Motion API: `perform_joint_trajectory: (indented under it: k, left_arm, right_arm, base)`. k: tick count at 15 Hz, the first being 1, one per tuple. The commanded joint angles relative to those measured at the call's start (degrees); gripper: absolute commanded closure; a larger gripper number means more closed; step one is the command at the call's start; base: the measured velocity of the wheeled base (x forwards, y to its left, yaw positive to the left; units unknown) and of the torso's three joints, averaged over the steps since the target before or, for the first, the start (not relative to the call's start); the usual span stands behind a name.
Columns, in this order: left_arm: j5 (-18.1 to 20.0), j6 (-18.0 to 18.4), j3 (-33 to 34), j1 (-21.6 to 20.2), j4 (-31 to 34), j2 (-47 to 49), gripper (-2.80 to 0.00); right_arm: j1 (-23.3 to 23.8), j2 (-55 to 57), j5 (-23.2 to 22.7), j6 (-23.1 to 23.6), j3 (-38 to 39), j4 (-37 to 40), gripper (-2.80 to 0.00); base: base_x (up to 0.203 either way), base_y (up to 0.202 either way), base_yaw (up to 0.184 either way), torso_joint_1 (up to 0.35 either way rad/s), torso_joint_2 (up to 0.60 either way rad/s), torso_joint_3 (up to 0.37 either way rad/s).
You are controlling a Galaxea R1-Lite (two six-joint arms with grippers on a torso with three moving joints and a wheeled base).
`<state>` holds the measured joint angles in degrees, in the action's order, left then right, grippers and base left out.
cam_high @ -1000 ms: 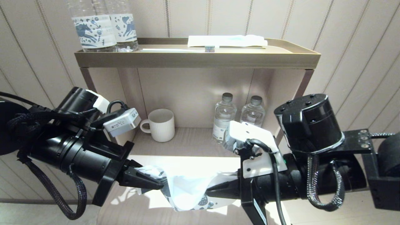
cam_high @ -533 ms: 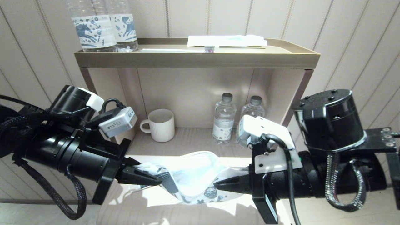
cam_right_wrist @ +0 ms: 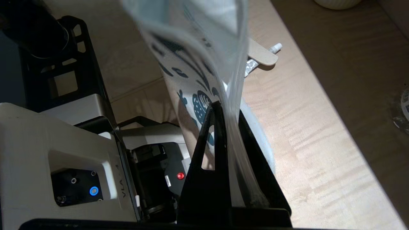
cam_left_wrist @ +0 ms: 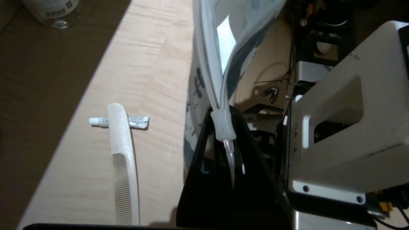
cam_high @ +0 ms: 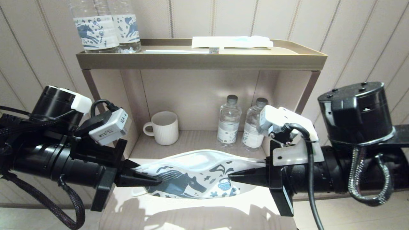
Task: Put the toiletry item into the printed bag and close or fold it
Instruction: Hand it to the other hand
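The printed bag (cam_high: 191, 179), white with a dark blue horse, hangs stretched level between my two grippers above the wooden surface. My left gripper (cam_high: 158, 183) is shut on its left end, at the white zip slider (cam_left_wrist: 222, 126). My right gripper (cam_high: 230, 175) is shut on its right end (cam_right_wrist: 225, 107). The toiletry item, a white comb (cam_left_wrist: 123, 159), lies on the wood outside the bag, beside my left gripper (cam_left_wrist: 222, 111). Only its handle end (cam_right_wrist: 260, 55) shows in the right wrist view, past the bag (cam_right_wrist: 198, 48). The comb is mostly hidden in the head view.
A small white tube (cam_left_wrist: 135, 120) lies under the comb's handle. Behind stand a white mug (cam_high: 164, 127) and two small water bottles (cam_high: 229, 121). The shelf's top tray (cam_high: 201, 60) holds horse-label bottles (cam_high: 105, 28), a toothbrush (cam_high: 182, 50) and a wrapped packet (cam_high: 231, 41).
Both grippers have drawn apart, left arm leftward and right arm rightward. The bag has gone from a crumpled sag to a taut, level stretch showing its horse print.
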<state>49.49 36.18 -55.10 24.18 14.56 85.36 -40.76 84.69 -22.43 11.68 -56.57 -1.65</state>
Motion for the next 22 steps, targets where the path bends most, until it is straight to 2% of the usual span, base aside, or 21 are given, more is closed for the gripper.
perform_joint_trajectory:
  k: [1, 4, 6, 9, 11, 13, 16, 17, 18, 22]
  left_arm:
    - [0.3, 0.1, 0.1, 0.7, 0.1, -0.5, 0.00]
    - [0.0, 0.0, 0.4, 2.6, 0.5, -0.5, 0.00]
    - [-1.7, -0.1, 1.1, 3.6, 0.1, -0.5, 0.00]
    - [-1.8, -0.1, 1.1, 3.9, 0.1, -0.6, 0.00]
    - [-1.9, -0.8, 0.5, 3.8, 0.2, -0.8, 0.00]
    - [-2.2, -3.2, -0.2, 2.2, 0.0, -1.5, 0.00]
    - [-2.3, -3.1, -0.4, -2.1, -2.0, -2.7, 0.00]
    - [-2.3, -3.2, 0.1, -2.3, -2.7, -3.3, 0.00]
    - [-2.3, -3.1, 0.4, -2.3, -2.8, -3.4, 0.00]
    - [-2.0, -3.1, 0.9, -2.2, -2.5, -4.3, 0.00]
  right_arm:
    - [-1.2, 2.8, -0.2, 0.1, -1.1, -0.1, 0.00]
    - [-2.3, 6.9, -0.1, 0.1, -4.0, 0.0, 0.00]
    - [-3.1, 8.4, 0.5, 0.1, -5.7, 0.1, 0.00]
    - [-3.4, 8.7, 0.9, 0.0, -5.8, 0.2, 0.00]
    - [-3.4, 7.6, 2.9, -1.8, -5.7, 1.0, 0.00]
    - [-3.0, 5.3, 3.5, -2.7, -5.8, 4.0, 0.00]
    - [-1.9, 2.7, 3.5, -3.2, -6.0, 7.5, 0.00]
    - [-1.7, 2.3, 3.5, -3.3, -5.7, 7.5, 0.00]
    - [-1.6, 2.3, 3.6, -3.6, -5.4, 7.5, -2.80]
    - [-1.8, 2.9, 3.4, -3.7, -5.7, 7.0, -2.80]
  base:
    - [0.000, 0.000, 0.000, 0.000, 0.00, 0.000]
    - [0.000, 0.000, 0.000, 0.000, 0.00, 0.000]
    - [0.000, 0.000, 0.000, 0.000, 0.00, 0.000]
    - [0.000, 0.000, 0.000, 0.000, 0.00, 0.000]
    - [0.000, 0.000, 0.000, 0.000, 0.00, 0.000]
    - [0.000, 0.000, 0.000, 0.000, 0.00, 0.000]
    - [0.000, 0.000, 0.000, 0.000, 0.00, 0.000]
    - [0.000, 0.000, 0.000, 0.000, 0.00, 0.000]
    - [0.000, 0.000, 0.000, 0.000, 0.00, 0.000]
    - [0.000, 0.000, 0.000, 0.000, 0.00, 0.000]
